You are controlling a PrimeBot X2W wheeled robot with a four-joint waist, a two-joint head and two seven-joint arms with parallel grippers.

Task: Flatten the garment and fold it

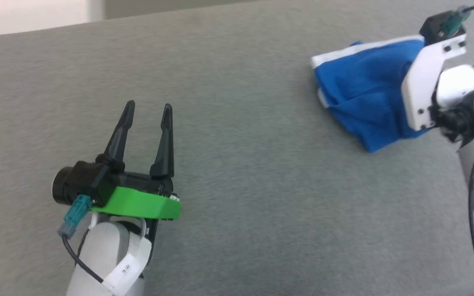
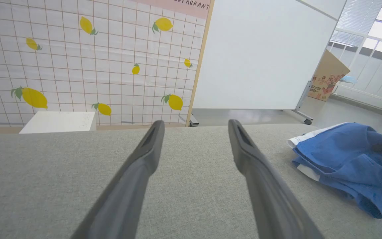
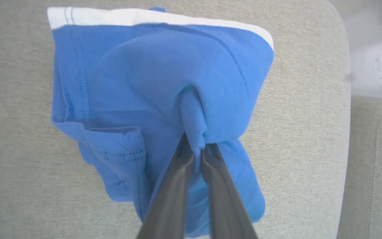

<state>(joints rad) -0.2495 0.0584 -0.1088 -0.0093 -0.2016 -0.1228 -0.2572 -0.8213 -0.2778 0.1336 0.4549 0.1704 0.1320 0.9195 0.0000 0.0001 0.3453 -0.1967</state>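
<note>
The garment [image 1: 364, 94], bright blue shorts with a white stripe along the far edge, lies bunched at the far right of the grey cushioned surface [image 1: 237, 172]. In the right wrist view my right gripper [image 3: 197, 147] is shut on a pinched ridge of the garment [image 3: 151, 83], which rises in a tent around the fingertips. In the head view the white right wrist covers that grip. My left gripper [image 1: 148, 110] hovers open over bare fabric at the lower left, far from the shorts. The left wrist view shows the garment [image 2: 347, 159] off to the right of my open left gripper [image 2: 196, 124].
The cushion's rounded right edge [image 3: 347, 99] runs close beside the shorts, with floor and a second cushion [image 3: 373, 159] beyond. Past the far edge stand a lemon-patterned tiled wall [image 2: 78, 59], a white panel [image 2: 264, 53] and a small white box [image 2: 58, 122].
</note>
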